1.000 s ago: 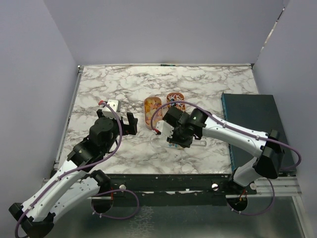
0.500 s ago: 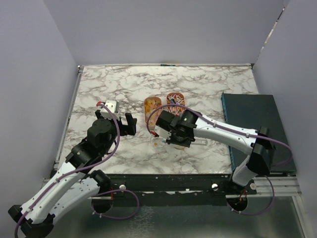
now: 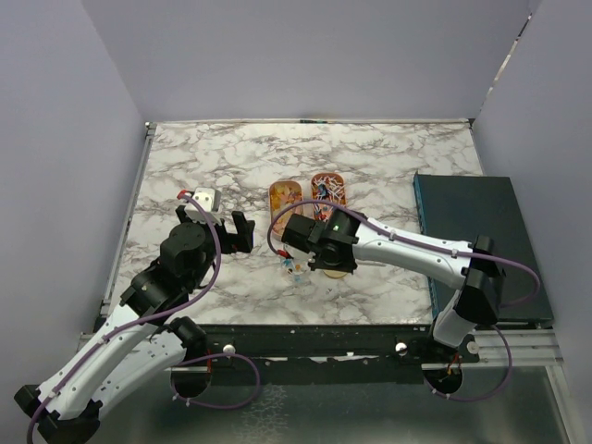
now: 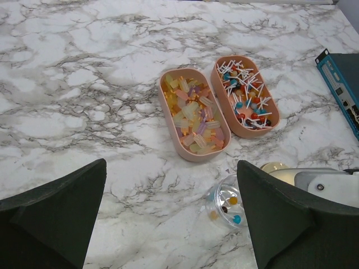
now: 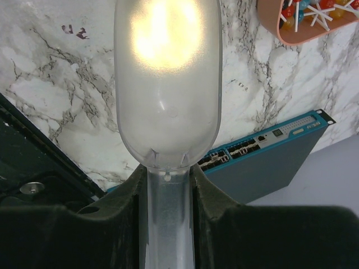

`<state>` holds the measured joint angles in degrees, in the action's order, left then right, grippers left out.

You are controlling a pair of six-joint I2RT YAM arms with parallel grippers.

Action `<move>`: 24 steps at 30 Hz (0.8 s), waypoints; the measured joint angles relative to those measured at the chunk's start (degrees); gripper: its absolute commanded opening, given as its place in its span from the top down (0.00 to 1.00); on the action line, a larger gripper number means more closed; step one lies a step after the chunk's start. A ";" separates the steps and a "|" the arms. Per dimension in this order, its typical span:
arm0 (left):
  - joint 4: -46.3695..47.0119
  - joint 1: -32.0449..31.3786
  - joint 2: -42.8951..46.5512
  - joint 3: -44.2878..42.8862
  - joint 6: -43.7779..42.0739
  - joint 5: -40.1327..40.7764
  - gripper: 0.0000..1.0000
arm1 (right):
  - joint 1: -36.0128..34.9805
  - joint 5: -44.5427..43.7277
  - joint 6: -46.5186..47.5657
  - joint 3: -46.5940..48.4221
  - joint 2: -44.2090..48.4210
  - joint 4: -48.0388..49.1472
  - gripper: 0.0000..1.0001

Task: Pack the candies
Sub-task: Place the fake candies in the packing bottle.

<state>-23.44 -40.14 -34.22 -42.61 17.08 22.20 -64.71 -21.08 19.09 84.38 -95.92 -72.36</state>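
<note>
The candies fill two oval orange-rimmed trays: orange-yellow ones (image 4: 193, 115) in the left tray (image 3: 284, 202), and red, blue and white ones (image 4: 244, 92) in the right tray (image 3: 327, 190). A small clear jar (image 4: 226, 202) stands upright in front of them, with several candies inside. My right gripper (image 5: 166, 174) is shut on the handle of a clear plastic scoop (image 5: 166, 84). It hovers just right of the jar (image 3: 293, 266). My left gripper (image 4: 171, 213) stands wide open left of the jar, above bare marble.
A round gold lid (image 4: 275, 167) lies beside the jar, partly under the right arm (image 3: 407, 245). A teal network switch (image 3: 481, 231) sits along the table's right side. Grey walls enclose the table.
My right arm has turned with the scoop, staying beside the jar. My left arm has barely moved, still open.
</note>
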 measured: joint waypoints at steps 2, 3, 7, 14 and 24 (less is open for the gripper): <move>-0.02 0.00 0.04 0.00 0.00 0.00 0.01 | -0.13 -0.76 0.00 0.00 -0.04 -0.15 0.99; 0.00 0.00 0.04 0.00 -0.02 0.00 0.01 | -0.20 -1.09 0.00 0.09 -0.04 -0.24 0.99; 0.00 0.00 0.04 0.00 0.00 0.00 0.01 | -0.28 -2.19 -0.04 0.59 -0.04 -0.26 0.99; 0.00 0.00 0.02 0.00 0.00 -0.11 0.01 | -0.46 -1.88 0.09 -1.53 3.48 3.98 1.00; 0.09 0.02 -1.75 0.00 0.02 -3.37 0.01 | -0.48 2.01 1.16 -10.56 14.40 16.15 0.99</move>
<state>-23.35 -40.12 -35.97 -42.61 17.10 18.83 -65.19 -19.07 20.25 73.82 -81.52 -56.21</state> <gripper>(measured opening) 0.990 0.289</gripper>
